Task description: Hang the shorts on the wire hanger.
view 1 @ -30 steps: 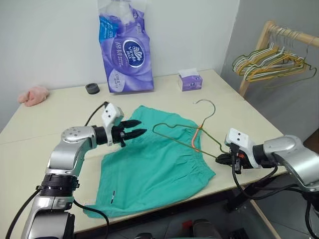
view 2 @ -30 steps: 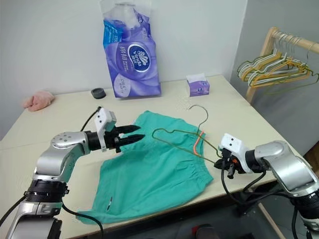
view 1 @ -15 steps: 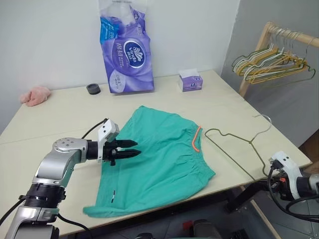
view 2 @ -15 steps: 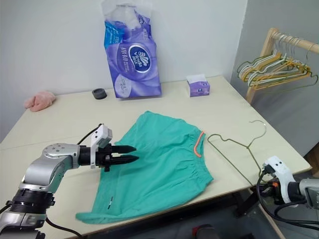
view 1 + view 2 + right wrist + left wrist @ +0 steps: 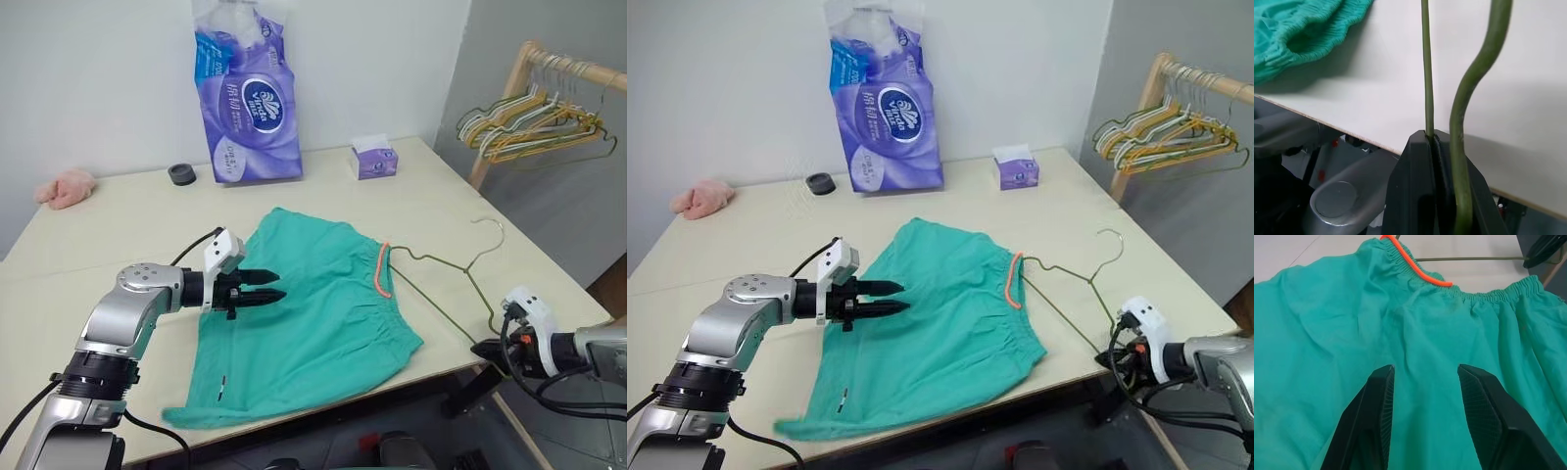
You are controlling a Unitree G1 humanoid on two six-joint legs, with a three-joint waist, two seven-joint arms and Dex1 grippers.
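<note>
table [image 5: 88, 245], shorts [image 5: 313, 313], wire hanger [image 5: 446, 284]

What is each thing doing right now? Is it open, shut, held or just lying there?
shorts: lying flat on the table, not held.
wire hanger: pinched at one corner by the right gripper.
left gripper: open, empty, over the shorts.
right gripper: shut on the wire hanger.

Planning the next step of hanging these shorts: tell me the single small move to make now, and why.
Probably move the right gripper toward the shorts to slide the hanger's far corner into the waistband. The right gripper is shut on the wire hanger, whose far corner sits at the waistband, so moving it toward the shorts would bring the wire inside.
</note>
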